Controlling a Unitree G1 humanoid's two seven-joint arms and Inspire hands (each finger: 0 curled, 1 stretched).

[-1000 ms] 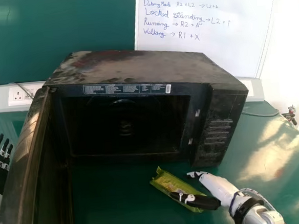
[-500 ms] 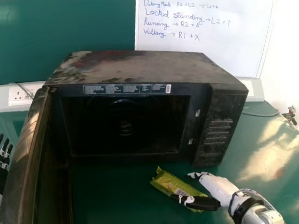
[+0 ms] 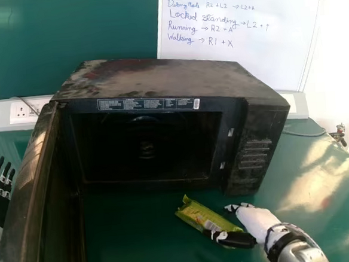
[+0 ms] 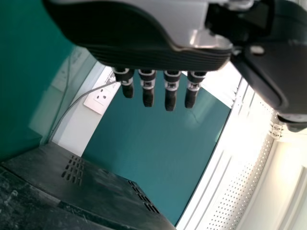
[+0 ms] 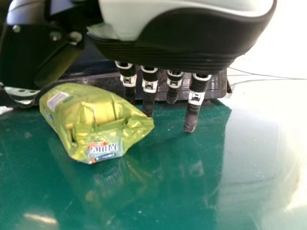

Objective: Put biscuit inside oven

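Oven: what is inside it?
Inside the oven, a faint pale shape shows; shadow and the front frame hide much else. The biscuit packet lies outside, on the table.

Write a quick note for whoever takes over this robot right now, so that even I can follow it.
Right hand: open, fingers straight, at the near end of the biscuit packet, which lies between thumb and fingers; no firm grip visible.
Left hand: open and idle, to the left of the oven door.
Things: packet on the green table, in front of the black oven.
Done: the door stands open.
Left: probably close the right hand on the packet, lift it and set it inside the oven.
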